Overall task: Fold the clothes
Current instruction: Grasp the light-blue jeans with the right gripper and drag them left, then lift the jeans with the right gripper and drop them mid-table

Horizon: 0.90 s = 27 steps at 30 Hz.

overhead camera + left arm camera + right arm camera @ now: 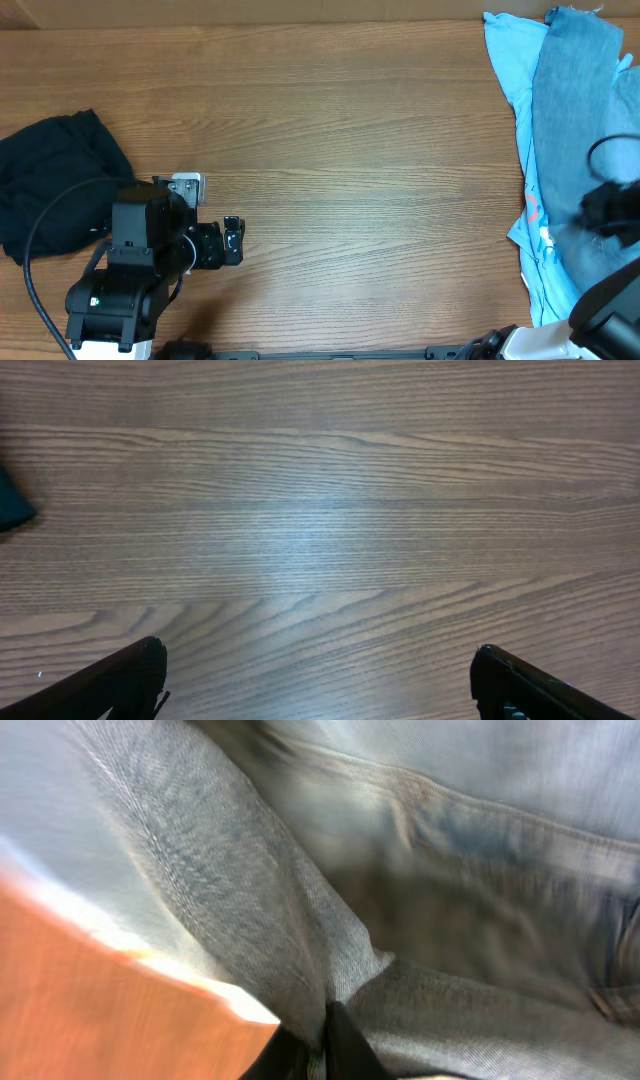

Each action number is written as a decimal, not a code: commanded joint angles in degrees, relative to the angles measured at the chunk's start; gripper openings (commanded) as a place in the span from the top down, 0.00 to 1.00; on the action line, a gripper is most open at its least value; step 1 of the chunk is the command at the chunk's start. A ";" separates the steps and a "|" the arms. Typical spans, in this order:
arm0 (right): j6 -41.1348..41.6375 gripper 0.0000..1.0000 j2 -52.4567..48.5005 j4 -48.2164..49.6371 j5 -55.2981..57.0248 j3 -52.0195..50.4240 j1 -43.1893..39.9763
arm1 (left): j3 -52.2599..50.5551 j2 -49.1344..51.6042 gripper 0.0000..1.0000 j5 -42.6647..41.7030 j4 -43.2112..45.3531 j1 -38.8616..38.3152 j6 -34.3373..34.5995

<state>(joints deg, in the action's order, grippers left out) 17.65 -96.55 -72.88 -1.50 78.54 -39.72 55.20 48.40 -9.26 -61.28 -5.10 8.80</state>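
A pair of blue denim jeans [570, 110] lies on a light blue shirt [505, 60] at the table's right edge. My right gripper [608, 212] is moving fast above the table and is shut on a pinch of the denim [322, 1020], the fingertips pressed together with cloth between them. A black garment [50, 175] lies bunched at the far left. My left gripper [232, 240] is open and empty high above the bare wooden table, to the right of the black garment; its two fingertips show wide apart in the left wrist view [320, 680].
The wooden table [350, 150] stretches between the two piles. A black cable [45, 220] loops over the black garment by the left arm. The table's front edge runs along the bottom of the overhead view.
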 commanded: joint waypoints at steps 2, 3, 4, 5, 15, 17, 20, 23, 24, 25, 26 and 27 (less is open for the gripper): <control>-11.15 0.92 7.98 -3.63 -19.87 18.82 4.52 | 1.60 -0.13 0.00 -0.63 0.28 0.26 -1.07; -13.38 0.92 9.70 -4.37 -22.67 23.96 8.22 | 1.60 -0.13 0.00 -0.66 0.28 0.26 -1.05; -13.68 0.92 10.67 -4.42 -22.80 26.84 11.17 | 1.60 -0.13 0.00 -0.63 0.28 0.26 -1.07; -13.68 0.92 11.54 -4.15 -22.62 29.66 14.67 | 1.60 -0.13 0.00 -0.68 0.26 0.26 -1.05; -14.25 0.86 4.92 -0.33 -15.06 37.29 50.03 | 1.60 -0.13 0.00 -0.66 0.42 0.26 -1.07; -14.27 0.76 1.42 -0.28 -15.04 37.29 51.80 | 1.60 -0.13 0.00 -0.63 0.50 0.26 -1.07; -11.76 0.67 -1.31 -0.96 -9.16 37.29 51.60 | 1.60 -0.13 0.00 -0.63 0.70 0.26 -1.07; -5.92 0.64 -0.74 -4.59 5.44 37.31 49.24 | 1.60 -0.13 0.00 -0.66 0.72 0.26 -1.07; -4.22 0.63 -0.74 -6.54 8.17 37.31 47.84 | 1.60 -0.13 0.00 -0.63 0.76 0.26 -1.09; -3.87 0.62 -0.92 -8.74 8.13 37.18 45.72 | 1.60 -0.13 0.00 -0.63 1.05 0.26 -1.07; -3.98 0.59 -1.11 -10.56 6.12 36.81 43.65 | 1.60 -0.13 0.00 -0.66 1.38 0.26 -1.07; -5.07 0.52 -1.29 -11.58 2.47 36.06 42.38 | 1.60 -0.11 0.00 -0.63 1.70 0.26 -1.07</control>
<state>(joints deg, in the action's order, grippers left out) 11.84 -98.96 -83.40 2.15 114.85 4.99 55.24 48.40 -9.26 -60.27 -5.10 8.80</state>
